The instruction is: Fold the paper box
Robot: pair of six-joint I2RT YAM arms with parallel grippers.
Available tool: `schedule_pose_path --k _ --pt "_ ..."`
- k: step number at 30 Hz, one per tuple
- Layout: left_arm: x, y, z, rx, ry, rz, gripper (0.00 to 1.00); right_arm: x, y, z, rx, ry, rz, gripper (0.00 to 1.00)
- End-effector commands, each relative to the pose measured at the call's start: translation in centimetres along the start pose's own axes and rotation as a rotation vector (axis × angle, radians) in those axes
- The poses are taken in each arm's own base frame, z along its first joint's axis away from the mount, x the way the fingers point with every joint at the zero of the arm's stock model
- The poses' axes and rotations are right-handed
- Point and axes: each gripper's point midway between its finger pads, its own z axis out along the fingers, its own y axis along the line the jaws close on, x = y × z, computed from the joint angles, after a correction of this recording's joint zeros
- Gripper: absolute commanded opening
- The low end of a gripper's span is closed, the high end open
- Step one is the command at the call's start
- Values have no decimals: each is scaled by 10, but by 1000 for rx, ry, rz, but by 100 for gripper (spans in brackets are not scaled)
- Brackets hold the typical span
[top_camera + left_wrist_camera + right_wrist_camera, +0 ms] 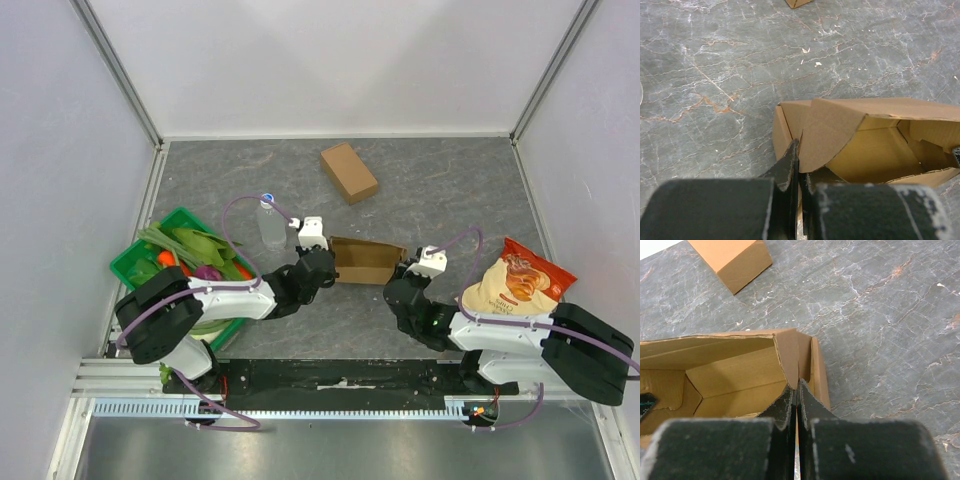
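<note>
Top external view, left to right: a green crate (125,262) of vegetables, a clear bottle (270,222), then the paper box (365,260) lying open near the middle of the desk (450,190), between the two arms. A crisp bag (515,280) sits at far right, and a closed brown carton (349,172) lies well behind.

The left claw (797,150) is pinched closed on the rounded flap at the box's left end. The right claw (797,385) is likewise clamped on the thin upright panel at the right end. The lid stands partly raised and the interior is bare.

I judge this the end-flap stage, roughly midway. Next, both flaps probably need turning inward together, so that the lid can fold down over them without buckling the cardboard.
</note>
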Motion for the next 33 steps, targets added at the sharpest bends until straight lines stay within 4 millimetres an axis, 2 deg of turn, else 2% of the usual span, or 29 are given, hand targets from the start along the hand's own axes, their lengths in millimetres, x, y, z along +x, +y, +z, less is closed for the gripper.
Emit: schedule_pose_path --k 1,3,4,5,6,7,8,9,10,11,12,13,14,15,17,18,20,22,23,24,25,26,27,28,29,30,31,32,33 --pt "35 25 -9 -48 58 35 2 5 -9 -4 2 11 13 0" --pt "35 32 -11 -61 41 70 2 4 -8 -7 -19 33 -18 3" --pt "35 33 -13 -66 37 88 2 -2 5 -11 -78 54 -32 9" --pt "34 34 -13 -72 32 93 2 2 6 -15 -106 94 -83 22" --pt "35 35 -13 -75 35 99 2 2 9 -18 -123 124 -110 28" --pt "35 36 -14 -76 34 101 2 -16 26 -23 -156 136 -81 37" --pt "35 36 -14 -79 32 101 2 -2 15 -33 -156 238 -177 50" --pt "36 36 -14 -81 33 100 2 -3 16 -39 -168 279 -193 55" --pt "36 37 -14 -83 32 96 2 -15 24 -48 -201 301 -172 61" --pt "35 36 -15 -84 30 96 2 -4 19 -61 -242 393 -227 68" --pt "35 35 -14 -82 29 96 2 -6 18 -69 -271 426 -245 69" --pt "35 34 -15 -78 29 99 2 -22 23 -79 -315 422 -209 70" --pt "35 32 -14 -76 29 103 2 -21 22 -90 -368 472 -239 76" --pt "35 32 -15 -76 27 108 2 -50 36 -95 -401 442 -193 76" --pt "35 28 -16 -73 23 112 2 -81 41 -102 -400 419 -164 77" --pt "36 28 -16 -72 24 116 2 -115 58 -107 -443 373 -99 79" --pt "37 26 -16 -72 22 125 2 -134 77 -103 -447 365 -74 83" --pt "40 26 -16 -77 27 134 2 -147 110 -83 -472 418 -64 85" --pt "41 26 -15 -80 29 138 2 -152 110 -60 -440 427 -31 84" --pt "42 26 -15 -80 33 144 2 -136 131 -55 -519 529 -7 83" --pt "42 27 -15 -84 33 147 2 -141 142 -42 -542 506 43 81" --pt "43 28 -15 -87 34 149 2 -135 137 -24 -513 512 81 81" --pt "43 27 -16 -84 35 148 2 -117 149 -21 -566 608 142 81" --pt "44 28 -16 -84 37 151 2 -121 167 -17 -651 609 215 79" --pt "45 28 -16 -83 41 153 2 -103 169 -15 -676 657 259 78" --pt "46 29 -17 -82 43 156 2 -102 186 -15 -749 676 337 75" --pt "47 30 -17 -83 44 157 2 -96 190 -15 -771 690 367 74" --pt "47 31 -18 -84 45 159 2 -76 184 -16 -765 727 387 73" --pt "46 31 -19 -84 43 156 2 -80 190 -16 -798 702 439 72"
